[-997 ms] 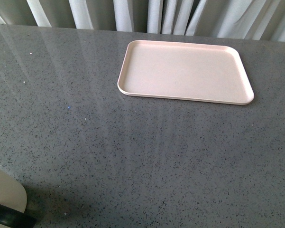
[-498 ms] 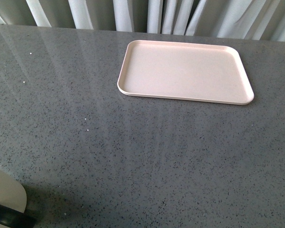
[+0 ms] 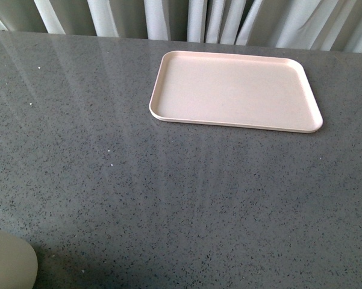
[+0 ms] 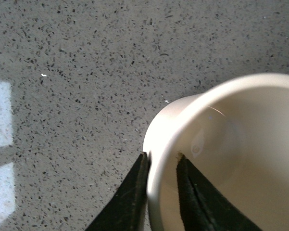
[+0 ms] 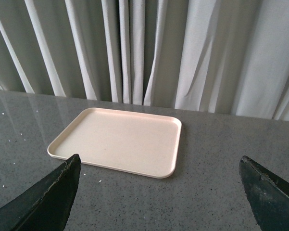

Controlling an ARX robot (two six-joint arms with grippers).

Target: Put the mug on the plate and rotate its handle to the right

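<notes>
Left gripper (image 4: 161, 159) pinches the rim wall of the large white ceramic mug (image 3: 9, 265), one finger inside, one outside. Mug sits at near-left of grey speckled countertop (image 3: 168, 198), well apart from flat pale pink rectangular plate (image 3: 235, 90). Right gripper (image 5: 158, 161) jaws spread wide, holding nothing.

Soft, even daylight fills every view but the left wrist's. The glossy grey speckled stone tabletop (image 3: 187, 198) mirrors the white pleated curtains (image 3: 199, 18) as pale streaks in the front view's upper left. A faint shadow darkens its lower left, beside the soft-edged white ceramic mug (image 3: 9, 265).
</notes>
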